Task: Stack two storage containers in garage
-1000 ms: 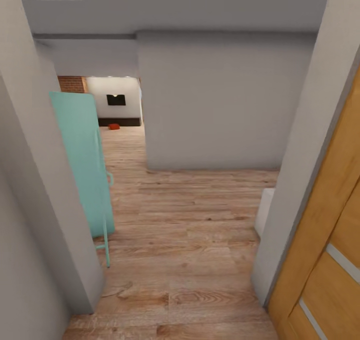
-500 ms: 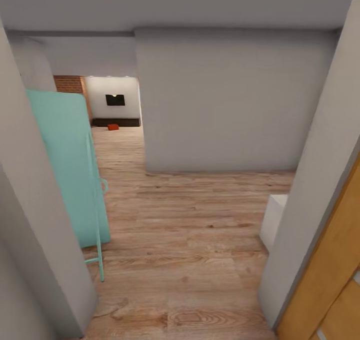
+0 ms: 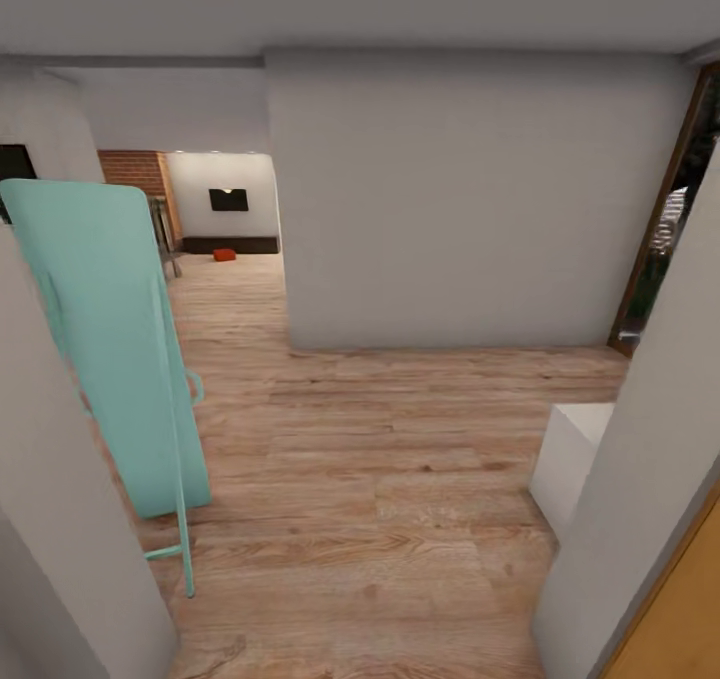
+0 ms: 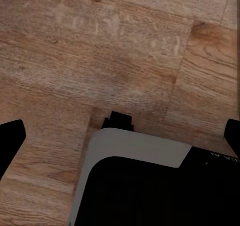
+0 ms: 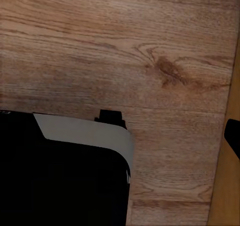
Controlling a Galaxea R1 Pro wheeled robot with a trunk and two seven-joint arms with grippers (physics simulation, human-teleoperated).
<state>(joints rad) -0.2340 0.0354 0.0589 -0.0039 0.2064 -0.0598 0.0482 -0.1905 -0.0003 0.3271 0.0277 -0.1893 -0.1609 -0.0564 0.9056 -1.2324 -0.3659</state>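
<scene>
Left hand (image 4: 120, 136) fingers spread wide, holding nothing, over plank floor (image 4: 100, 46), right hand's state unclear

The left gripper (image 4: 120, 136) points straight down, its dark fingertips (image 4: 10, 136) spread far apart at opposite edges of the left wrist view. One dark fingertip (image 5: 233, 136) of the right gripper shows, also aimed downward.
</scene>
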